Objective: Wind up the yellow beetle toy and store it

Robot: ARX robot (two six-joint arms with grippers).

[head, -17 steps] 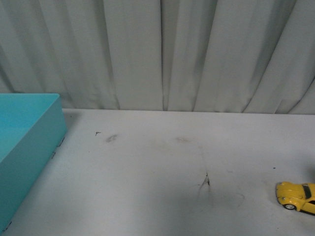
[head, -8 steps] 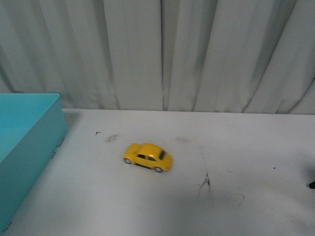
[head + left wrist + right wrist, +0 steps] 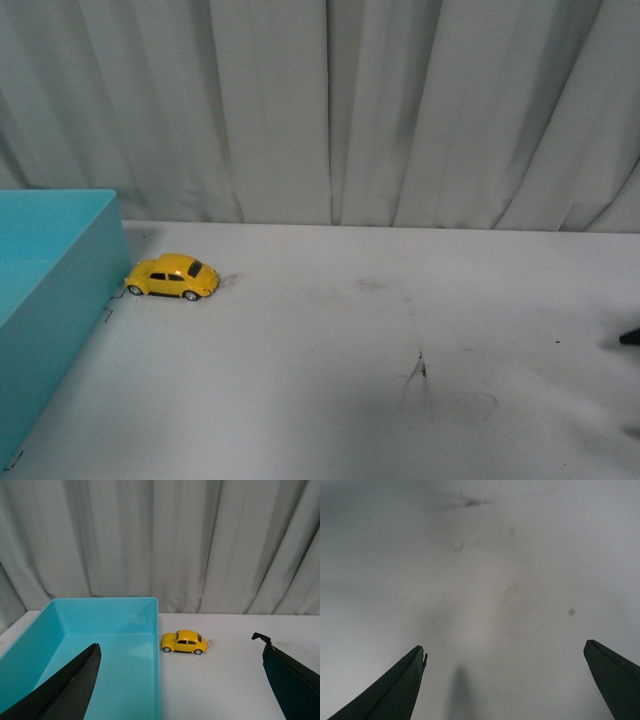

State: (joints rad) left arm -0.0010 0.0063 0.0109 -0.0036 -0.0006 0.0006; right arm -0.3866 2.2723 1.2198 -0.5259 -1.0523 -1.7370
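Note:
The yellow beetle toy (image 3: 172, 277) stands on its wheels on the white table, its nose against the side wall of the turquoise box (image 3: 60, 290) at the left. In the left wrist view the toy (image 3: 184, 642) sits just beside the box's wall (image 3: 156, 645), well ahead of my left gripper (image 3: 181, 652), which is open and empty with one finger over the box. My right gripper (image 3: 505, 652) is open and empty over bare table; only a dark tip (image 3: 630, 338) of it shows at the right edge of the front view.
A grey curtain (image 3: 330, 110) hangs behind the table's far edge. Dark scuff marks (image 3: 420, 368) lie on the table's middle. The turquoise box is open on top, and nothing shows on the part of its floor in view.
The toy has rolled left across the table, from the right edge through the middle to the box's wall, where it now stands. The right gripper's tip has shifted slightly at the edge.

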